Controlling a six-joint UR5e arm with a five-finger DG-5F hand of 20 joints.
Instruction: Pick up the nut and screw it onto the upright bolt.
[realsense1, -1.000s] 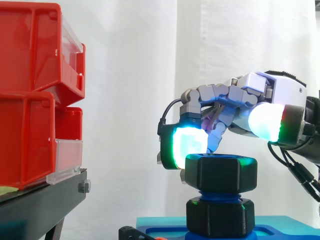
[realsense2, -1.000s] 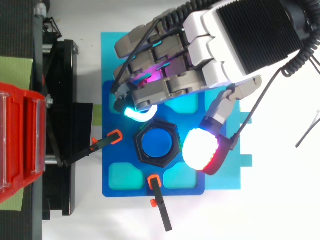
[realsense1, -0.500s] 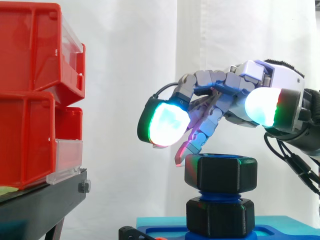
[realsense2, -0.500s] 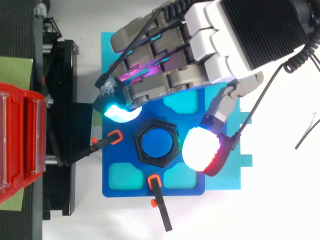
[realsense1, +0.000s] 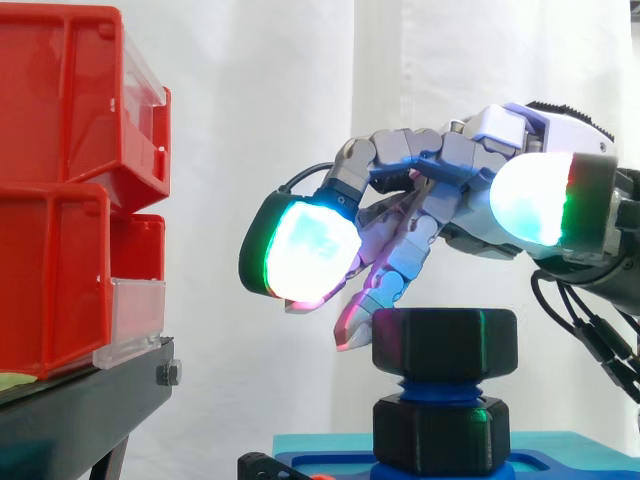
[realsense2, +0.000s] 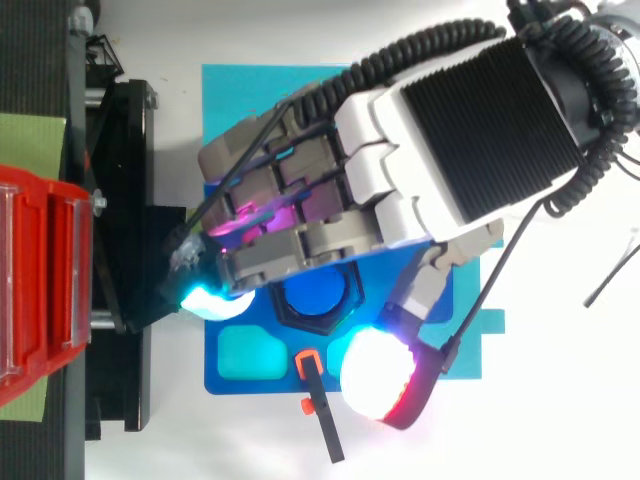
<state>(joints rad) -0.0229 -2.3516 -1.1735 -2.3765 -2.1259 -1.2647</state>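
Far left: red bins (realsense1: 60, 190) stacked on the black stand (realsense1: 90, 395), well apart from the work.

Centre-right: the nut (realsense1: 445, 343), a black hexagon, sits on the upright bolt (realsense1: 440, 385). A short band of blue thread shows between the nut and a black hex collar (realsense1: 438, 432) at the bolt's foot. The bolt stands in a blue plate (realsense2: 270, 382), with an orange-tipped clamp (realsense2: 308, 362) just beside it.

Judgement: the nut is started on the thread but not run down. The step in hand looks like opening the hand and drawing it up from the nut.

To grip and turn the nut well:
- Centre the hand (realsense2: 400, 170) over the bolt's axis.
- Lower it until the pads meet opposite flats of the nut, not its top face.
- Close evenly, so the nut does not cock on the thread.
- Turn about the vertical only, with light downward pressure.
- Keep the fingers above the clamp.

Pose: the hand hovers above the nut, palm down, the arm reaching in from the right. It is released and grasps nothing. The fingers splay out leftward past the nut, one large glowing pad (realsense1: 300, 250) hanging in free air. A slimmer, magenta-lit fingertip (realsense1: 355, 325) points down near the nut's upper left edge; contact cannot be told. The thumb's pad (realsense1: 530, 200) rides high to the right, clear of the nut.
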